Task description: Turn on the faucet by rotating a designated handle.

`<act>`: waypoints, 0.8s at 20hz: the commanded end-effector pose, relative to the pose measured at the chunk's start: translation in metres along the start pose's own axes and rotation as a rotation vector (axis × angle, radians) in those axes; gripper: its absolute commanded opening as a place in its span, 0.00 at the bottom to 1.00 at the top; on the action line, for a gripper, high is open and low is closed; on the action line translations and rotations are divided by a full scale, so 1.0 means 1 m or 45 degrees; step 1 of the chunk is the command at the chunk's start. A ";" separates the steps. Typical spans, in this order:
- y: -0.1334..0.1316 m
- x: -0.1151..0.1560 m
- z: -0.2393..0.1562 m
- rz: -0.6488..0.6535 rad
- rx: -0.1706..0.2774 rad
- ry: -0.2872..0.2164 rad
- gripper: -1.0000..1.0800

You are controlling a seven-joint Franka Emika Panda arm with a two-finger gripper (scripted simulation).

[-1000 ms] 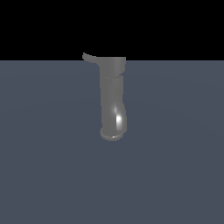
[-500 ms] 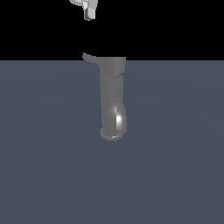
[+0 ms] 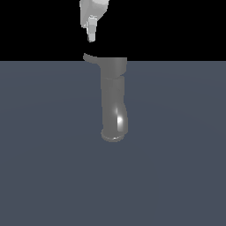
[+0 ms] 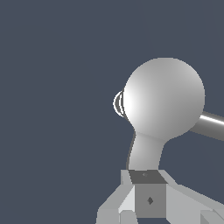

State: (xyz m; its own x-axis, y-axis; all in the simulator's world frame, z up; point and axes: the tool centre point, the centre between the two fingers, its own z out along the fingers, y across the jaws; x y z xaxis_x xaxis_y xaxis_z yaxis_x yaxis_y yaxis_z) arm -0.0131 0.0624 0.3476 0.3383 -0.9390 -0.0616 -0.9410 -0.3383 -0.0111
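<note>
My jaws (image 3: 91,39) hang above the handle (image 3: 91,57) in the exterior view, clear of it, with a strip of black background between my fingertips and the lever. From this side my fingers overlap into one pale block, so I cannot tell here how far apart they stand. The handle juts from the faucet's (image 3: 114,99) wide cap toward the exterior view's left, its tip turned slightly up. Below the cap the glossy dark-grey body runs down to its rimmed round base, the part farthest from the handle. The faucet sits on a flat blue-grey counter (image 3: 44,154).

In the wrist view my jaws (image 4: 148,199) appear drawn close together, nothing between them, one finger (image 4: 149,200) showing as a grey block. Just beyond them the handle (image 4: 144,153) reaches out from the faucet's rounded cap (image 4: 164,98), with the base's rim (image 4: 118,103) peeping out behind the cap.
</note>
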 end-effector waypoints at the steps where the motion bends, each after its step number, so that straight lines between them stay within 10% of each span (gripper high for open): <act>1: -0.009 0.002 0.011 0.084 -0.003 0.013 0.00; 16: -0.038 0.008 0.049 0.368 -0.003 0.076 0.00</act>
State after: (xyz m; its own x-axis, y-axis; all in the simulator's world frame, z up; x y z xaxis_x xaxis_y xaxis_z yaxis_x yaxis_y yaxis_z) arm 0.0235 0.0701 0.3005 0.0689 -0.9976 -0.0058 -0.9976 -0.0689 0.0016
